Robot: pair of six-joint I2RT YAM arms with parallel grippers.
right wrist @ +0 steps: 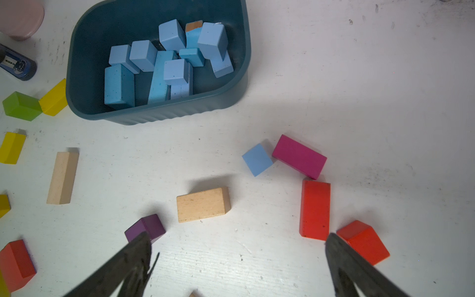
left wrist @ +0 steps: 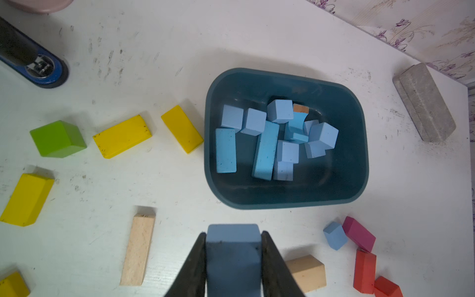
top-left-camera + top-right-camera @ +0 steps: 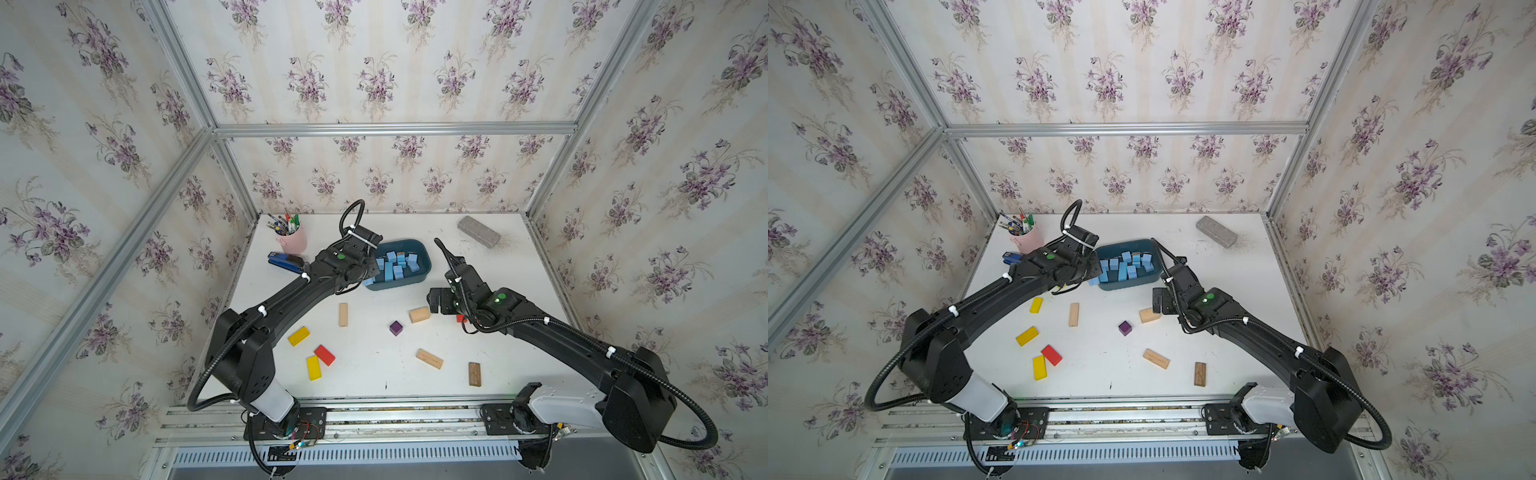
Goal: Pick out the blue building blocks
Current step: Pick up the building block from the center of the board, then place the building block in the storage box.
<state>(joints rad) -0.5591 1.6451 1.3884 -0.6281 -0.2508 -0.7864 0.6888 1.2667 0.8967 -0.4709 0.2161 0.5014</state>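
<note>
On the white counter (image 3: 374,374) a teal bin (image 2: 341,177) sits far centre, holding most of the blue building blocks (image 2: 264,151). The left tool (image 2: 234,235) pinches a blue brick (image 2: 232,257) just short of the bin's near-left rim. Delivery looks to be the step in hand, and next it should cross the rim and release. The right tool (image 1: 237,236) hangs spread and empty. One blue cube (image 1: 257,159) lies near-right of the bin, just beside a pink block (image 1: 299,156).

Blue building blocks (image 2: 264,150): matt painted wood, some dark-flecked. Plain blocks (image 1: 203,204): bare wood, grain showing. Bin (image 1: 180,115): smooth dark teal plastic, ribbed outer wall. Table (image 2: 154,180): white, matt, scuffed. Stapler (image 2: 38,66): glossy blue plastic, metal insert. Grey block (image 2: 424,102): rough, stone-like. Frame (image 3: 395,129): brushed metal.
</note>
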